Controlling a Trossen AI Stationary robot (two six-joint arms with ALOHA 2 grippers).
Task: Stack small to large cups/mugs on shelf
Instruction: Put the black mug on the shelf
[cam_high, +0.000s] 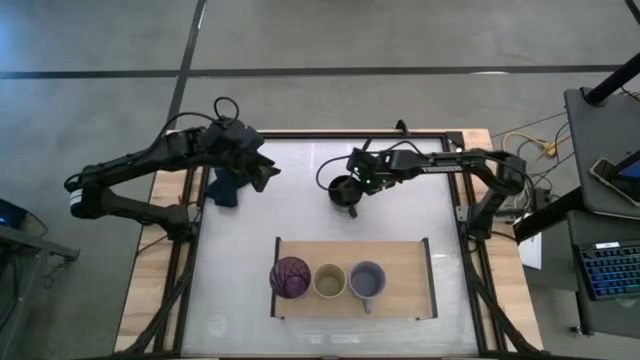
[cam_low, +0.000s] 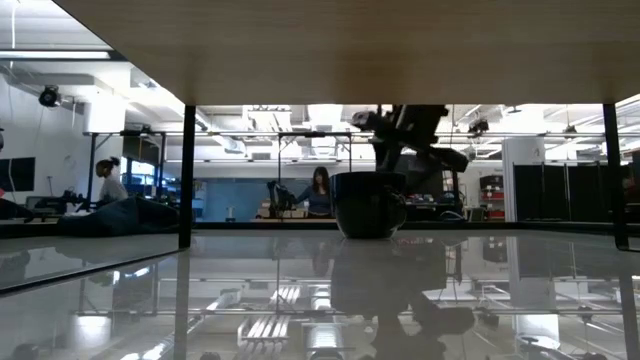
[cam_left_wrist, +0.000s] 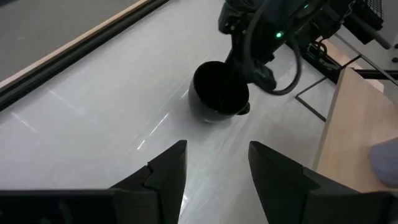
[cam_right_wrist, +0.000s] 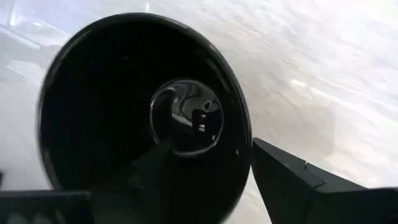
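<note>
Your shelf (cam_high: 400, 262) holds the tumbler (cam_high: 290, 276), yellow cup (cam_high: 329, 281) and grey mug (cam_high: 367, 281) in a row. Behind it on the table (cam_high: 300, 205), your right gripper (cam_high: 354, 190) straddles the black mug's (cam_high: 343, 188) rim, one finger inside. Left gripper (cam_left_wrist: 214, 171) hangs open, empty.

I count four cups: purple tumbler (cam_high: 290, 276), yellow cup (cam_high: 329, 281), grey mug (cam_high: 367, 281), black mug (cam_high: 343, 189), plus one shelf (cam_high: 400, 272) and two arms.
</note>
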